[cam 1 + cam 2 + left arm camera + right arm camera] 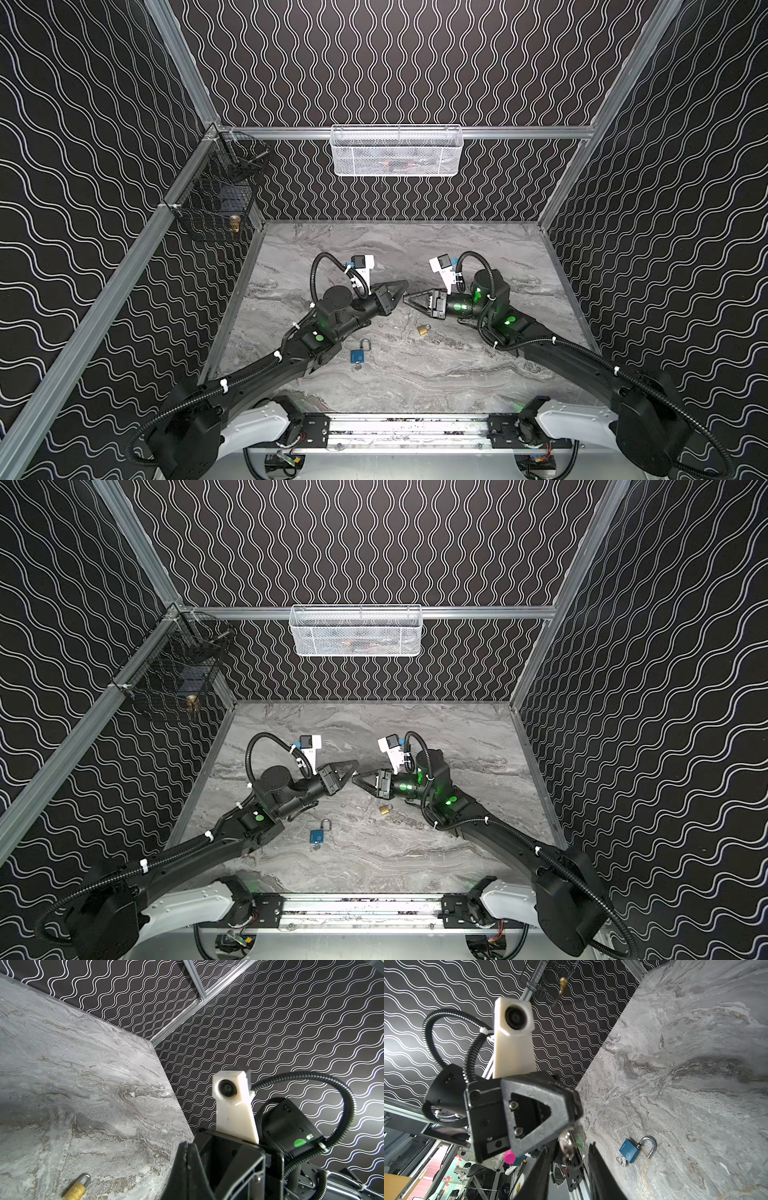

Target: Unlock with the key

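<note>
My left gripper [404, 286] [187, 1145] is shut on a small silver key [566, 1145] with a wire ring, held above the middle of the table. My right gripper [409, 297] [569, 1159] faces it tip to tip. Its two fingers stand apart on either side of the key without touching it. A shut brass padlock [424, 330] [76, 1188] lies on the marble table below the right gripper. A blue padlock [358, 355] [630, 1150] lies nearer the front, its shackle swung open and another key in its base.
A white mesh basket [397, 151] hangs on the back wall. A black wire basket [216, 199] holding a brass item hangs on the left wall. The arms' mounting rail [407, 430] runs along the table's front edge.
</note>
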`<state>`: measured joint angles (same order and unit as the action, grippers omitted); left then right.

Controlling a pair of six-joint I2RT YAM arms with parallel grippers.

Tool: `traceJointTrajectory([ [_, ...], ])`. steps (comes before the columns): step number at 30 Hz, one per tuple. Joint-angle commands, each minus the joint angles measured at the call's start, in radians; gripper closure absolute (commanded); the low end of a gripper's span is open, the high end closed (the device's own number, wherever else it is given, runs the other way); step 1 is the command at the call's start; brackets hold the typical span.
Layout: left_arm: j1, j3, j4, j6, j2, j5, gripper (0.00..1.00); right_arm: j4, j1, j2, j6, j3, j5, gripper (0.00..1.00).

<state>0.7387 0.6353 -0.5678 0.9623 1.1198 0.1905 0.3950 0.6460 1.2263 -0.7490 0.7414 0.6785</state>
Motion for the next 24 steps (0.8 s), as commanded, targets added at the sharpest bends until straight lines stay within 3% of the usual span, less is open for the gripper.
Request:
traceJointTrajectory([
  [1,-0.001,0.006,-0.064,-0.017,0.004,0.014,1.00,0.081,0.000,0.010,-0.029,0.001,0.023,0.69],
  [12,0.000,0.004,-0.073,-0.017,0.006,0.021,1.00,0.110,0.000,0.017,-0.041,-0.002,0.029,0.78],
  [24,-0.001,0.007,-0.059,-0.028,-0.009,0.026,1.00,0.142,0.000,0.014,-0.059,-0.005,0.041,0.96],
])
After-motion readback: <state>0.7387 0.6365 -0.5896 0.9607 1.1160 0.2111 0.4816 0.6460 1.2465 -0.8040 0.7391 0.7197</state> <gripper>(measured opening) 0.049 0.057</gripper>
